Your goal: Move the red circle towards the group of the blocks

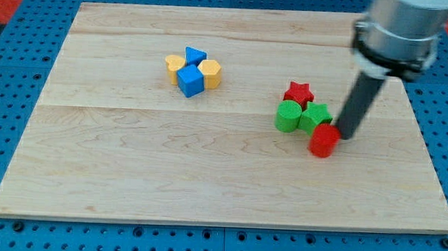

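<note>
Grey arm ending in a dark rod

The arm's last part is a light grey, rounded cylinder, blurred at the view's top right, with a black ring around its lower edge. Out of it comes a straight, smooth, near-black rod of even thickness, ending in my tip [347, 135], blunt and as dark as the rod.

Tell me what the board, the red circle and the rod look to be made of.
Board: pale wood, matte, with visible grain lines and plank seams. Red circle: probably plastic, evenly coloured with a slight sheen; the look leaves painted wood open. Rod: dark, matte, likely plastic or coated metal; my tip sits just to the view's right of the red circle.
</note>
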Controlling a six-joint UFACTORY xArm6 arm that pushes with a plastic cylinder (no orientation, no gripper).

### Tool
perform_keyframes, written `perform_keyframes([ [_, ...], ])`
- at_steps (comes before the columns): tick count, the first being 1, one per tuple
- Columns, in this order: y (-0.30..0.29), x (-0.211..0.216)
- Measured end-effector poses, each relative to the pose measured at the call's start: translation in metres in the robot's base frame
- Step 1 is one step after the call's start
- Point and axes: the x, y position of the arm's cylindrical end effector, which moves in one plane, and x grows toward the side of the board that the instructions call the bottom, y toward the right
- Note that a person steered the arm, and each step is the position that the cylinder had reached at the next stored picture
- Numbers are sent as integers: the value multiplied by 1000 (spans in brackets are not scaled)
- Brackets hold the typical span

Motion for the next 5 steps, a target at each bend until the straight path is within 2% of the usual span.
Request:
perform_keyframes([
  [1, -36, -1],
  [2, -31, 7],
  [3, 42, 12],
  [4, 49, 45],
  [5, -2, 52],
])
